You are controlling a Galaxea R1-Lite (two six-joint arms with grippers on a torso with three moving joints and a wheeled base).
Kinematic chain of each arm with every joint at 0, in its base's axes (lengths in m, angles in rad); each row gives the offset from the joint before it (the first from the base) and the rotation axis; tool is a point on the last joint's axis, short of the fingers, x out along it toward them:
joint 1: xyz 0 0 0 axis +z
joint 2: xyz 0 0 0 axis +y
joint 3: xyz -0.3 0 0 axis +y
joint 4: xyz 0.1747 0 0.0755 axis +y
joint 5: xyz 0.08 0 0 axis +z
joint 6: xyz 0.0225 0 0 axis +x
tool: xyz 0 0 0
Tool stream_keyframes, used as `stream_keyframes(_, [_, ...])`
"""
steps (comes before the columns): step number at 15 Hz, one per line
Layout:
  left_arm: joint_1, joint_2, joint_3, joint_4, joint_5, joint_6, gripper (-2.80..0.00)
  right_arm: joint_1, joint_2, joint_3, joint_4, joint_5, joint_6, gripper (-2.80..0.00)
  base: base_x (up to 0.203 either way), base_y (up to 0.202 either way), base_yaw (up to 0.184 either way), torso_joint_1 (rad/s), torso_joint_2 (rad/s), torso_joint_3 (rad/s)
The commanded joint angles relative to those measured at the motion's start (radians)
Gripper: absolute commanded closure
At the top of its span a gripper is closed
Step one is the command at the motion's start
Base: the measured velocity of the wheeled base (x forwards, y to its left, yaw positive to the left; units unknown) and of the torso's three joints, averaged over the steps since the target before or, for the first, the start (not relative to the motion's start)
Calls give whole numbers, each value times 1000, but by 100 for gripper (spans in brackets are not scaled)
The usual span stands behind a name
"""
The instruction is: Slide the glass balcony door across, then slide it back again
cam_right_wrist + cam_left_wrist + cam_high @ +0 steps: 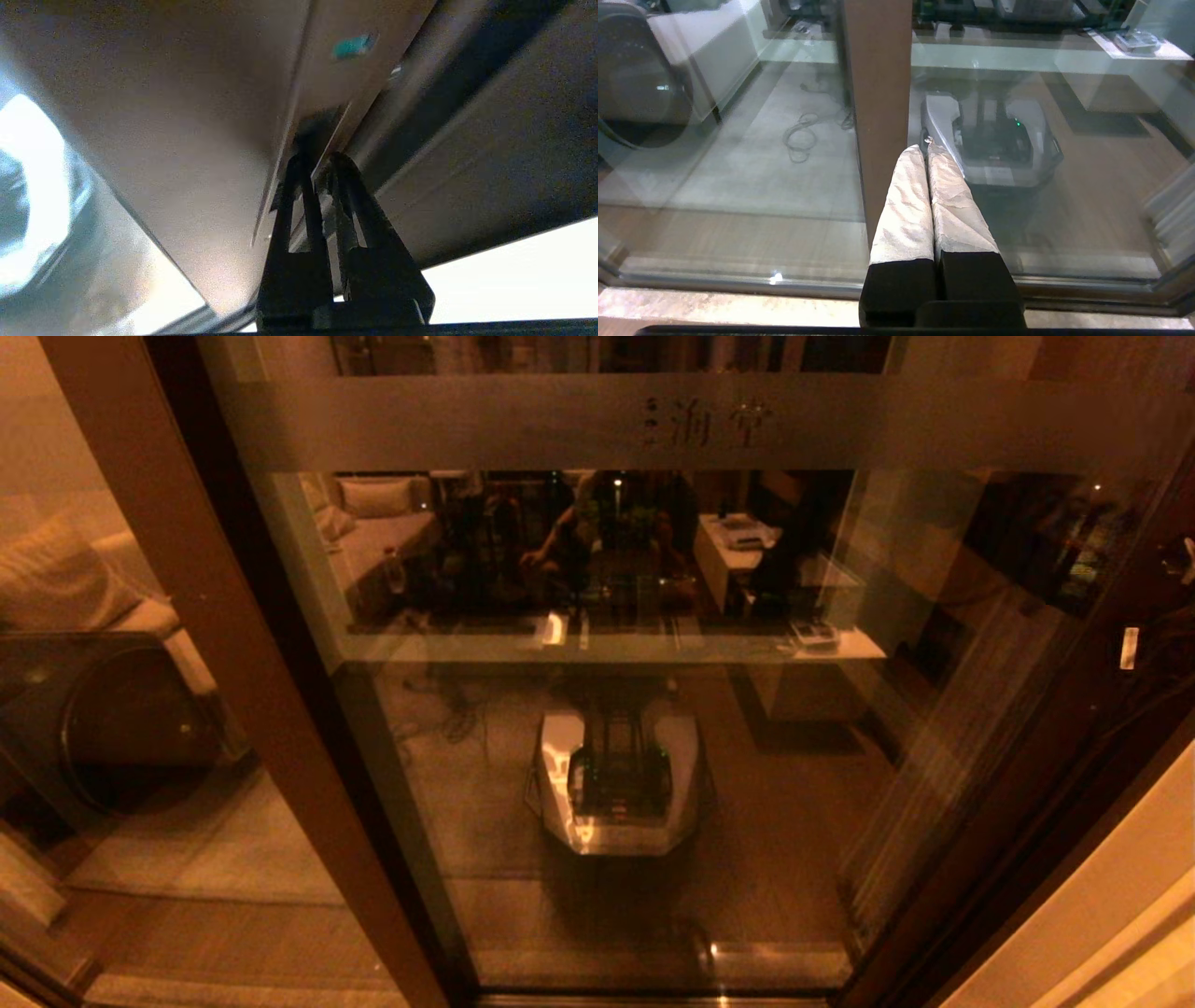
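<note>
Door [597,709] fills the head view, frosted band [709,422] near the top, brown stile [233,653] on its left. Right fingers [343,186] lie close together with a thin pale edge between the tips, at the door's frame [327,70]; whether they grip it is unclear. Left fingers [908,196] pressed together, hanging just before the stile, well above the sill [714,303].

The glass balcony door [597,709] stands directly ahead, with a fixed glass panel [112,709] to its left and a wall [1102,915] to its right.
</note>
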Motion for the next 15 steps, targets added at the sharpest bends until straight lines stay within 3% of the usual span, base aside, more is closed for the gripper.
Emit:
stream_keyframes(1, [0,1,0,0,0,0,0,-3,-11,6,18,9,-1,0,0,0,0,0,0,0])
stream_keyframes(12, [0,1,0,0,0,0,0,-23,-300,178,25,74,-6,0,0,0,0,0,0,0])
stream_keyframes(13, [0,1,0,0,0,0,0,-37,-331,186,29,112,-5,0,0,0,0,0,0,0])
stream_keyframes(15, [0,1,-1,0,0,0,0,-63,-381,192,69,281,12,0,0,0,0,0,0,0])
